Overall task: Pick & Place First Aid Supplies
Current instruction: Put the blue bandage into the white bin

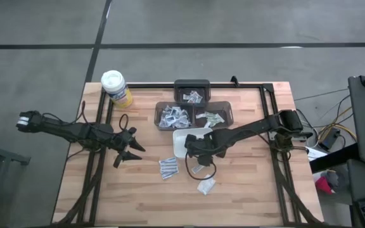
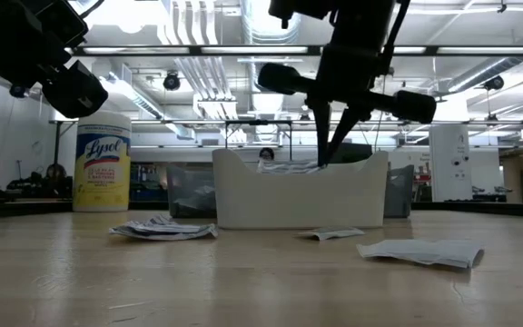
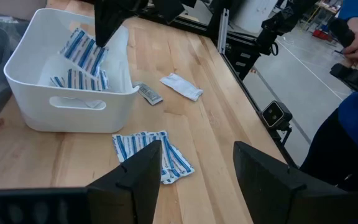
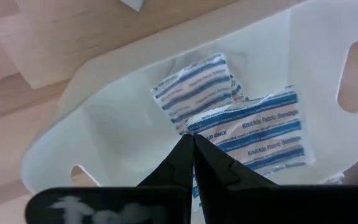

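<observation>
The first aid supplies are small flat white packets with blue print. Some lie in the white tray [image 1: 178, 149], one of them a striped packet [image 4: 194, 90]. Others lie loose on the wood in front of the tray [image 1: 168, 168] [image 1: 206, 185] [image 3: 151, 152]. My right gripper [image 4: 193, 138] points down into the tray, shut on a blue-striped bandage packet [image 4: 257, 134]. In the low view its fingers [image 2: 328, 136] dip behind the tray's wall [image 2: 298, 200]. My left gripper [image 3: 194, 180] waits open at the table's left [image 1: 127, 152], holding nothing. My right gripper pinches the bandage packet by one corner [image 4: 199, 126] between its two fingertips. The fingers come from above, slanting down into the tray. The packet spreads out below the tips inside the tray; I cannot tell whether its far end rests on the packets beneath.
A yellow canister with a white lid [image 1: 116, 88] stands at the far left. Three dark bins holding packets [image 1: 192, 92] [image 1: 173, 115] [image 1: 214, 116] sit behind the tray. A black frame rail [image 1: 271, 126] borders the table. A person [image 3: 353, 74] stands beyond the table's front edge.
</observation>
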{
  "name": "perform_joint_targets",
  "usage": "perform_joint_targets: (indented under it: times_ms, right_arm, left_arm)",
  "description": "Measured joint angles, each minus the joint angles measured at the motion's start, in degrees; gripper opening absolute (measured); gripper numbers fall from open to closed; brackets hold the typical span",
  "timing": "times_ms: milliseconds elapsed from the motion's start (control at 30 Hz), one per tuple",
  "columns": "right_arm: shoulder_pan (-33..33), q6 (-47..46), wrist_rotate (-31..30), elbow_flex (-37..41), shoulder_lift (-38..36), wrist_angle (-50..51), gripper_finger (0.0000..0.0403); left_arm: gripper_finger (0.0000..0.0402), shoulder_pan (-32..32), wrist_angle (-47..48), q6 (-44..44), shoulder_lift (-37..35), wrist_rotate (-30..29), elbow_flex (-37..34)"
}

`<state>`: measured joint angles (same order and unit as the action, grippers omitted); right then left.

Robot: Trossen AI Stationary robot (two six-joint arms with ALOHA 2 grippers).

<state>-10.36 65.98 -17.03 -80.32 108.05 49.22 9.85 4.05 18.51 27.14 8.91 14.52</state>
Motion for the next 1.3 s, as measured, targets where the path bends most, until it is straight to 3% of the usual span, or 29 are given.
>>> perform_joint_targets:
  times_ms: [500, 867, 1300]
  right_arm:
    - [3.3, -0.2, 12.4, -4.3, 0.4, 5.1, 0.0008]
    - [6.2, -2.7, 14.7, -7.3, 4.6, 6.3, 0.0008]
    - [6.4, -5.5, 16.1, -7.6, 4.6, 6.8, 0.0008]
  left_arm:
    - [0.0197, 0.0, 0.0, -2.6, 0.0, 0.0, 0.0]
    - [0.0197, 0.0, -0.1, -3.4, 0.0, 0.0, 0.0]
    - [0.0197, 0.0, -0.1, -3.8, 0.0, 0.0, 0.0]
